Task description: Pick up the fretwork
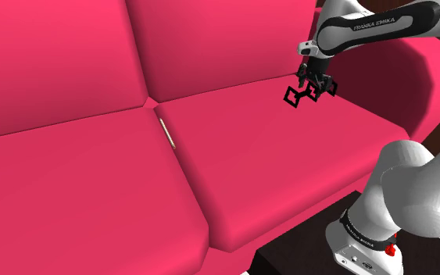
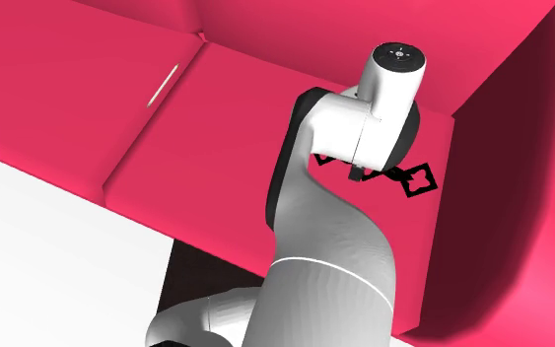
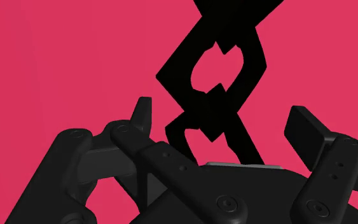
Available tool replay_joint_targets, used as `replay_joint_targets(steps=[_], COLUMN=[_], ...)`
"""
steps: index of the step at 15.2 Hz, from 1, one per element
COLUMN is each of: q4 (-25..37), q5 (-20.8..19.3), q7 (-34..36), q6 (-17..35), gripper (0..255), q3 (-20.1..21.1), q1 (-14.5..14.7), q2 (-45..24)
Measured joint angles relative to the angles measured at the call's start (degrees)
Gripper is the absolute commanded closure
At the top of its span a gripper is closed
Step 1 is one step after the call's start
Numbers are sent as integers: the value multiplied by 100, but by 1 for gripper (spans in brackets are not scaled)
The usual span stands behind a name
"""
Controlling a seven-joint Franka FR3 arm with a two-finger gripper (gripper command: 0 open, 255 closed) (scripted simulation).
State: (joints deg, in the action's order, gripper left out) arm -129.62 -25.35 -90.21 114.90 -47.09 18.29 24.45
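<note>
fretwork [image 3: 214, 102] 1; seat cushions [image 1: 69, 187] 2; pale strip [image 1: 166, 133] 1; arm [image 1: 382, 27] 1

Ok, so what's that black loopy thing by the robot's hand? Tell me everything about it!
The fretwork is a thin, all-black openwork strip made of joined diamond-shaped loops. The pink sofa seat shows through its holes. I cannot tell its material. It sits over the back of the seat cushion, near the sofa's arm, between the open fingers of the gripper, which stand apart and do not touch it. I cannot tell whether it rests on the cushion.
</note>
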Motion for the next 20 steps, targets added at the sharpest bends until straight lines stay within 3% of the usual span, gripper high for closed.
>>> replay_joint_targets(steps=[1,11,20], q4=[-28,-43,445], q5=[-2,-2,69], q7=[-1,-5,-48], q6=[44,86,-545], gripper=[255,255,255], q3=[-19,-35,177], q1=[3,7,7], q2=[-15,-29,103])
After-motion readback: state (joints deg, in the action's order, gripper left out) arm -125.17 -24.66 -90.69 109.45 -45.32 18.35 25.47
